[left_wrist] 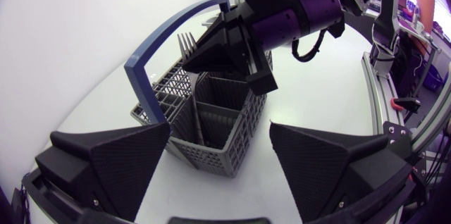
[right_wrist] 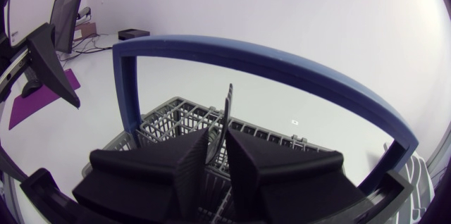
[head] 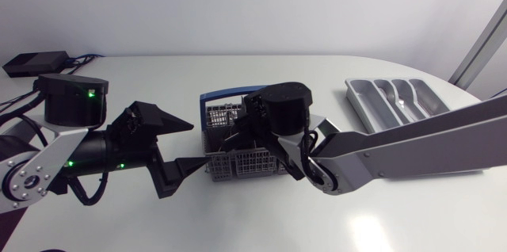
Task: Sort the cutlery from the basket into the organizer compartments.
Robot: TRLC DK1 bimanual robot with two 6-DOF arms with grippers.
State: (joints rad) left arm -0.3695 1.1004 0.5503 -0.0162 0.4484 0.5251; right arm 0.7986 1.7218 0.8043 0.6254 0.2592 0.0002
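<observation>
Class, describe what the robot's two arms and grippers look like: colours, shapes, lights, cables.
The left arm and right arm have silver-grey links, black joints and black cables; green lights dot the left. The left gripper and right gripper are matte black, each with two broad wedge-shaped fingers.

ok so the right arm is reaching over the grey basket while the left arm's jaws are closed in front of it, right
Not quite. The jaws of the left arm are wide open, not closed; the left wrist view shows them spread apart with the grey basket just ahead of them. The right arm does reach over the basket.
</observation>
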